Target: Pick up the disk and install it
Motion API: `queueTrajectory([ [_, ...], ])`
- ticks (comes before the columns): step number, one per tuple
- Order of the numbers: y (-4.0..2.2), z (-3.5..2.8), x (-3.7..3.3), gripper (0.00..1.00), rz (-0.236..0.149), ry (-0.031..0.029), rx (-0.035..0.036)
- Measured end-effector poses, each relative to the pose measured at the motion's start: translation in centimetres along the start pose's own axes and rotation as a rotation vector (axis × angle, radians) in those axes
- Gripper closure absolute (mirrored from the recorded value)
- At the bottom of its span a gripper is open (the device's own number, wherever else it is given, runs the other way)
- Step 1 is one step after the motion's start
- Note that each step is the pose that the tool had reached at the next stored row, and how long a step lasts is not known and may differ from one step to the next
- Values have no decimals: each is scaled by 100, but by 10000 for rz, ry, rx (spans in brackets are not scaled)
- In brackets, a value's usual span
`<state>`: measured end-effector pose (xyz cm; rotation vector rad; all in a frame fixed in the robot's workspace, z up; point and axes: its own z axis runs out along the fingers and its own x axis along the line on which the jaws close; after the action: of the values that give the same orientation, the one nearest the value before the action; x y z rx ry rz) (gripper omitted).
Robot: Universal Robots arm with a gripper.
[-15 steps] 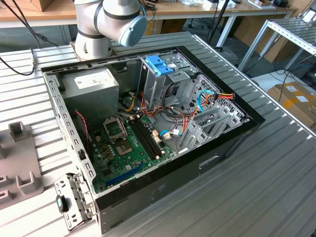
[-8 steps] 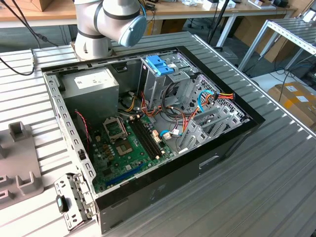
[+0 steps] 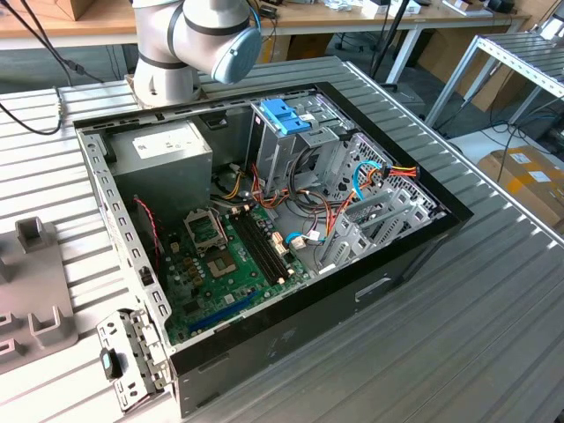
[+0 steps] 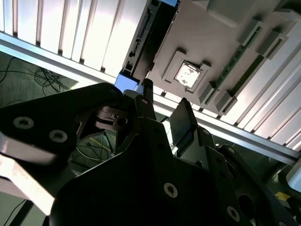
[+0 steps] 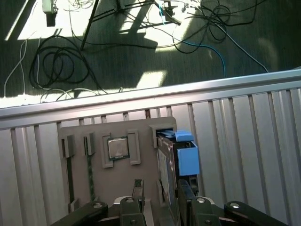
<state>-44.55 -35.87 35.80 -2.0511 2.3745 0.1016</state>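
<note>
The hand (image 5: 161, 189) is spread. One finger (image 5: 137, 187) hangs over the grey plate (image 5: 141, 129) and the other is close by the disk's blue frame. In the second wrist view the hand (image 4: 163, 96) shows the same gap.

The disk (image 5: 168, 160) stands on edge in a slot at the side of that plate, between the two fingers, with its blue tab (image 5: 187, 159) at the end away from the hand. One finger looks clear of it; I cannot tell whether the other touches the frame. A chip (image 5: 117, 148) sits in a pocket of the plate near the disk. The plate rests on the ribbed worktop (image 5: 244, 155), close to its edge.

The step in hand looks like the grasp. To do it well, I judge the fingers should be centred across the flat faces. They should meet the dark body squarely and close evenly, so the disk is not levered in its slot.

The hand points down at the plate. In the exterior view the arm (image 3: 198, 40) stands at the upper left of the frame, behind the open case (image 3: 414, 264). The case's cage (image 3: 269, 154) carries a light-blue bracket (image 3: 284, 116).
</note>
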Motion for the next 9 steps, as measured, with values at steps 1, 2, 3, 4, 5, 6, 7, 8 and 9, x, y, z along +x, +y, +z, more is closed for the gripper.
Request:
queueTrajectory([
  [1,3,2,0,58,0,-2,0],
  [2,5,3,1,58,0,-3,0],
  [3,9,4,1,58,0,-4,0],
  [4,10,5,2,58,0,-5,0],
  [5,11,6,2,58,0,-7,0],
  [6,14,7,2,58,0,-8,0],
  [7,16,8,3,58,0,-9,-1],
  [8,18,10,3,58,-1,-10,-1],
  [9,19,11,3,58,0,-12,-1],
])
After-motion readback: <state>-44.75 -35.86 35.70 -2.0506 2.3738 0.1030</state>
